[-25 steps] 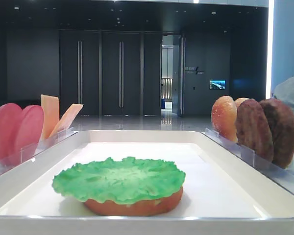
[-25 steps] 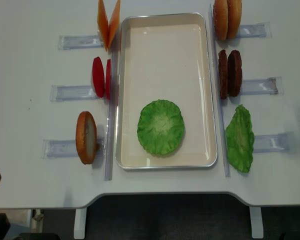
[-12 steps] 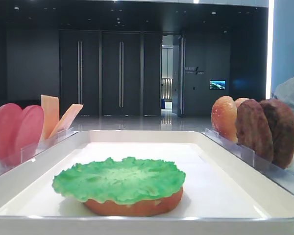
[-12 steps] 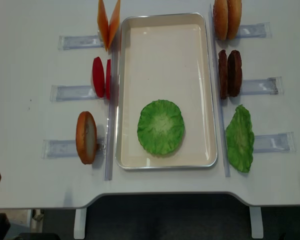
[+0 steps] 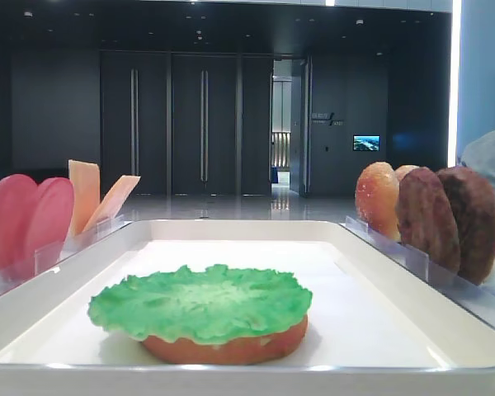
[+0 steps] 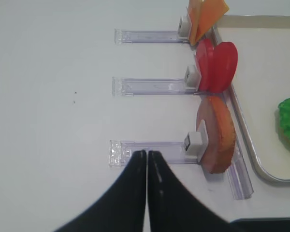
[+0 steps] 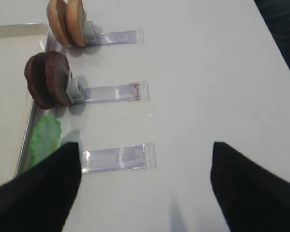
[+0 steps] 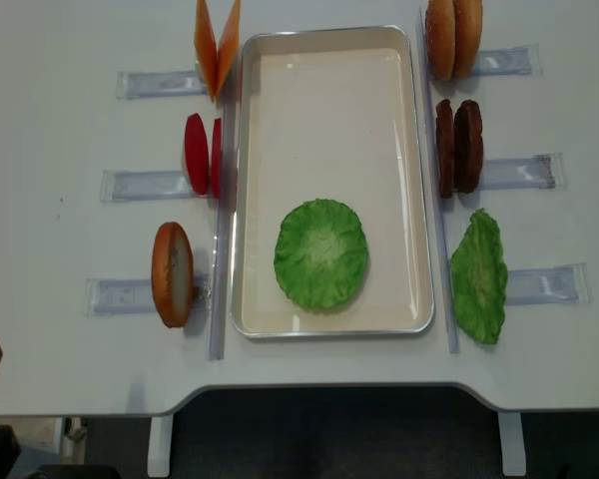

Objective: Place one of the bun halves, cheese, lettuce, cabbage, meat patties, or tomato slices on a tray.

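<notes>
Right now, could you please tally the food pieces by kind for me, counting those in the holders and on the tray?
Cheese slices: 2
Tomato slices: 2
Bun halves: 4, one under the tray's lettuce
Meat patties: 2
Lettuce leaves: 2
Total: 12

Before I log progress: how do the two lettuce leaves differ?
The lettuce in the tray lies flat and round atop a bun half; the spare lettuce leans outside the tray, beside its right rim, looking narrower. Both are bright green and ruffled.
</notes>
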Controlling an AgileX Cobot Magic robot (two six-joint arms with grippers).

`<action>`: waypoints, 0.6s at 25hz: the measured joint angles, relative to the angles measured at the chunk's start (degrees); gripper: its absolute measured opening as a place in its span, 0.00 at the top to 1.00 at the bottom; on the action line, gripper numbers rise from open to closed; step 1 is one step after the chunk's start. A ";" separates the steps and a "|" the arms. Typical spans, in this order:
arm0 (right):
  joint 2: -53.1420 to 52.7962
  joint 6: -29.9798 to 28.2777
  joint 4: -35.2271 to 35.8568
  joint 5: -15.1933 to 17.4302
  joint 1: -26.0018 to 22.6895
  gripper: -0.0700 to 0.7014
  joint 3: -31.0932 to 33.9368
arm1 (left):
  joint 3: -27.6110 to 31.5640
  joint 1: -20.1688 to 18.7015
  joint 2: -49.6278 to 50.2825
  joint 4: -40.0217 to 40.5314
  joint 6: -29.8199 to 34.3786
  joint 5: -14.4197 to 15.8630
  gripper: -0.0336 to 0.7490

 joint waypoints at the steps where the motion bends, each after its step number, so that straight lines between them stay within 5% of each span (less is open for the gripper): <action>1: -1.45 0.02 0.00 -0.77 0.00 0.21 1.03 | 0.00 0.00 0.00 0.00 0.00 0.00 0.96; 15: -9.77 0.02 -5.13 -4.06 0.00 0.21 7.99 | 0.00 0.00 0.00 0.00 -0.10 0.00 0.96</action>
